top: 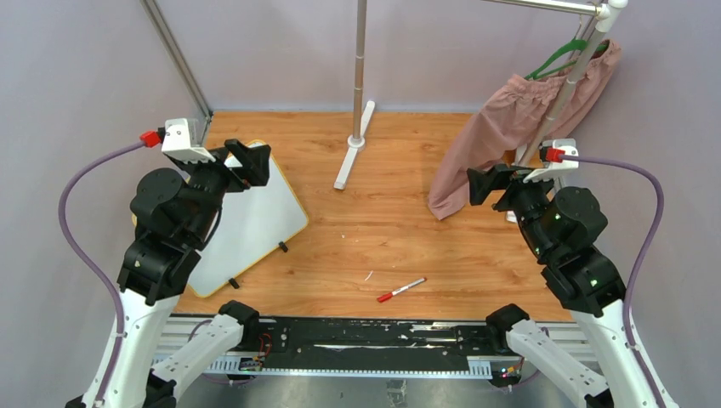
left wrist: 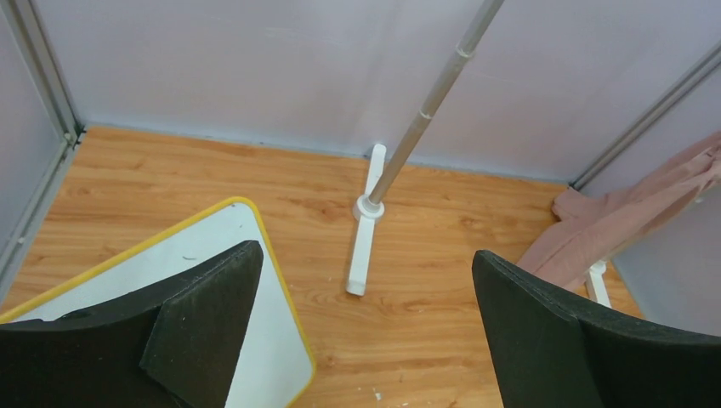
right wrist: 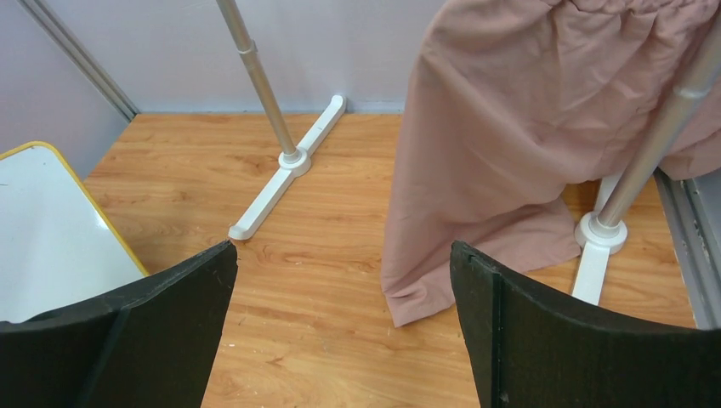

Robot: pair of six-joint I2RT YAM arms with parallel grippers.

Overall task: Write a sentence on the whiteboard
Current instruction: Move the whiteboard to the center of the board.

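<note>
The flat white rectangular whiteboard (top: 255,217) with its thin yellow-orange rim lies on the left part of the wooden desk (top: 383,229), turned at a slant, with small black clip feet along its near edge. No writing can be made out on the part of its surface that shows; the left arm covers much of it in the top view. The left claw (top: 242,161) hangs above the board's far corner, released, its 2 black fingers (left wrist: 204,327) spread wide and holding nothing. A red-capped white marker pen (top: 401,290) lies on the desk near the front edge, well apart from the board and from both claws. The right claw (top: 489,183) hovers on the right side, also released and empty, just beside a dusty-pink cloth garment (top: 502,136) hanging from a green hanger on a metal clothes rack (top: 360,76) with white feet.
</note>
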